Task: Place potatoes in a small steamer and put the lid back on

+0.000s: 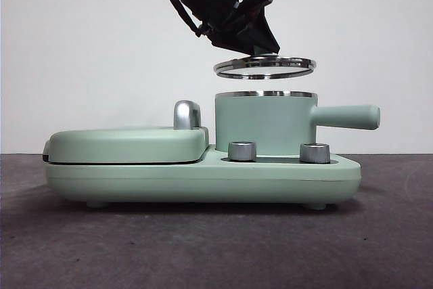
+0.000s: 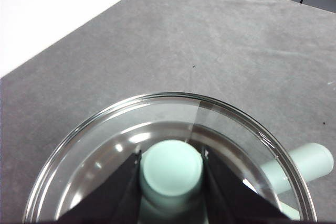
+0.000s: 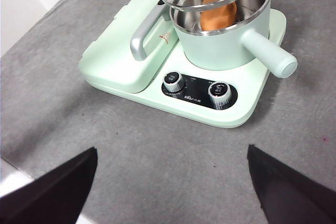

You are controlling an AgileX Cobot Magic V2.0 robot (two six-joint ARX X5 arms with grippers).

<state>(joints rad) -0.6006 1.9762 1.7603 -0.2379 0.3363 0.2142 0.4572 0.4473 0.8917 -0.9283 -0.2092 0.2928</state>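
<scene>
- Left gripper (image 2: 170, 169): closed on the knob (image 2: 171, 169) of the lid (image 1: 264, 67), one black jaw against each side of it.
- Lid: held in the air directly above the steamer (image 1: 265, 122), clear of its chrome rim, with a visible gap between the two. Tilted slightly, not level.
- Steamer: seated on the right half of the cooker base (image 1: 203, 177), toward its back edge. Straight handle (image 1: 346, 116) pointing right, past the base's right edge in the front view.
- Potato (image 3: 218, 9): resting inside the steamer, against the steel inner wall, seen through the raised lid in the right wrist view.
- Griddle cover (image 1: 125, 143): flat and shut over the left half of the base, chrome handle (image 1: 187, 114) standing at its right edge, just beside the steamer.
- Two dials (image 1: 242, 151) (image 1: 314, 152): set along the front edge of the base, in front of the steamer.
- Right gripper (image 3: 170, 192): jaws spread wide, nothing between them. Positioned well back from the cooker, over bare grey table (image 3: 157, 150), near its front edge.
- Base: standing on the table, well clear of its edges.
</scene>
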